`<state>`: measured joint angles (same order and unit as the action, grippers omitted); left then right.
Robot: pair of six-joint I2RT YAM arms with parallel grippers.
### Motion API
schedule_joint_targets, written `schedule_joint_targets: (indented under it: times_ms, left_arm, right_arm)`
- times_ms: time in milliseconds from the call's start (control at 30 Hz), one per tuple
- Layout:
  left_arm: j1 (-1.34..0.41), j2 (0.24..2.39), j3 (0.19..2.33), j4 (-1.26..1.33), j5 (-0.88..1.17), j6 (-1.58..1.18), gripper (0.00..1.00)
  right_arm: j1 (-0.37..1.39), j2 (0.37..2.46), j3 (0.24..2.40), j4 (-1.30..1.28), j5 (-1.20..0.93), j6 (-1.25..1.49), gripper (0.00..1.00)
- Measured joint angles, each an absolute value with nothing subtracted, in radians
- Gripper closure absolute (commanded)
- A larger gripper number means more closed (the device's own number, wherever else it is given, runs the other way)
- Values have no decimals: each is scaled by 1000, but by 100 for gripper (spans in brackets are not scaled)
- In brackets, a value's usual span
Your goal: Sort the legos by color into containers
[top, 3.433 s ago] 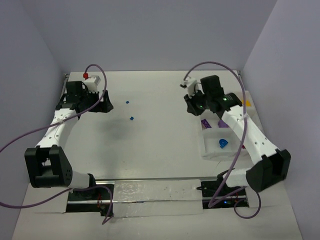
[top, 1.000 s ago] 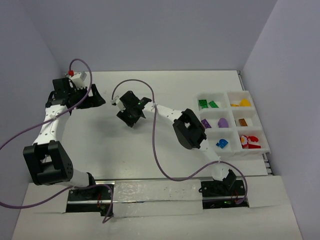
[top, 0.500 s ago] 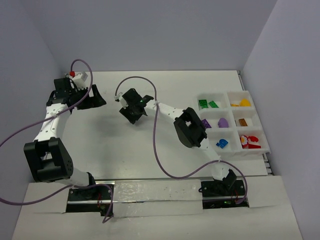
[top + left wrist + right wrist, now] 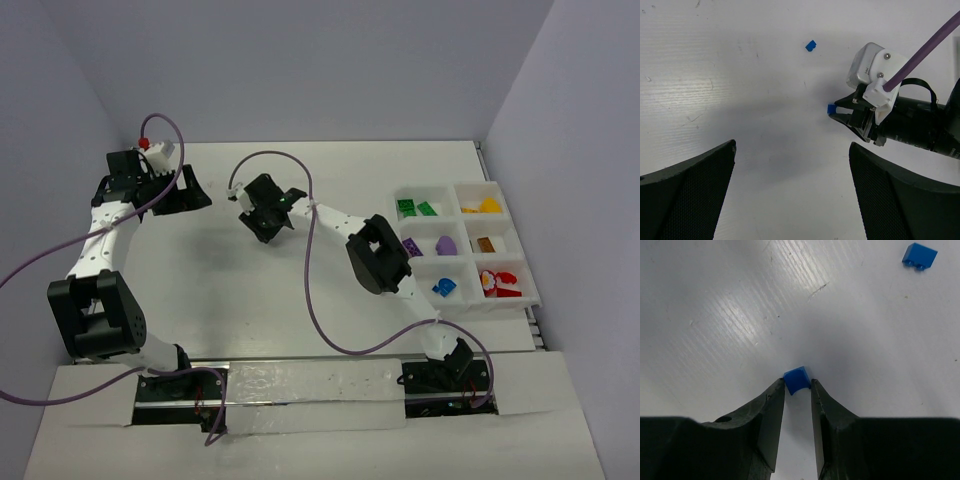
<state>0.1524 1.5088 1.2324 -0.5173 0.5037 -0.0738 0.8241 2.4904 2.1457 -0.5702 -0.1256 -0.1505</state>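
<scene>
My right gripper [image 4: 266, 218] reaches out to the table's middle left and is shut on a tiny blue brick [image 4: 796, 380], pinched between its two fingertips at or just above the table surface. The left wrist view shows the same brick [image 4: 830, 108] at the tips of the right gripper [image 4: 841, 111]. A second small blue brick [image 4: 919, 256] lies loose beyond it and also shows in the left wrist view [image 4: 810, 45]. My left gripper [image 4: 790, 200] is open and empty, hovering at the back left [image 4: 190, 195]. The white compartment tray [image 4: 452, 232] stands at the right.
The tray holds green bricks [image 4: 412, 208], yellow ones [image 4: 485, 205], purple ones [image 4: 440, 245], an orange-brown one [image 4: 484, 244], a blue one [image 4: 444, 288] and red ones [image 4: 498, 282], each colour in its own compartment. Purple cables loop over both arms.
My right arm has swung from over the tray to the table's middle left and closed on the tiny blue brick. The left gripper has drifted slightly left.
</scene>
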Motion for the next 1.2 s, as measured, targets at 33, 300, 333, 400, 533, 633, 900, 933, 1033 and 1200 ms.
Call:
schedule_joint_targets:
  times_ms: [33, 300, 333, 400, 533, 633, 900, 933, 1033, 1200]
  left_arm:
    - [152, 1509, 1233, -519, 504, -74, 1]
    - [152, 1512, 1233, -522, 504, -73, 1]
    - [152, 1512, 1233, -522, 504, -73, 1]
    - [152, 1514, 1233, -522, 504, -72, 1]
    - [152, 1519, 1233, -524, 505, -71, 1]
    - [152, 1520, 1233, -524, 506, -70, 1]
    - [150, 1520, 1233, -519, 518, -70, 1]
    - [148, 1520, 1233, -519, 520, -69, 1]
    - [133, 1520, 1233, -515, 520, -64, 1]
    - [66, 1530, 1237, -501, 514, -41, 1]
  right_arm:
    - [824, 2494, 2151, -569, -126, -150, 66]
    - [824, 2503, 2163, -569, -128, -151, 71]
    - [824, 2503, 2165, -569, -128, -151, 72]
    - [824, 2504, 2166, -568, -127, -152, 78]
    - [824, 2504, 2166, -566, -126, -155, 88]
    - [825, 2492, 2139, -548, -128, -156, 93]
    - [822, 2312, 1874, -509, -152, -182, 100]
    - [821, 2286, 1854, -516, -156, -184, 100]
    - [810, 2177, 1780, -508, -181, -189, 100]
    - [687, 1852, 1573, -526, -262, -210, 100]
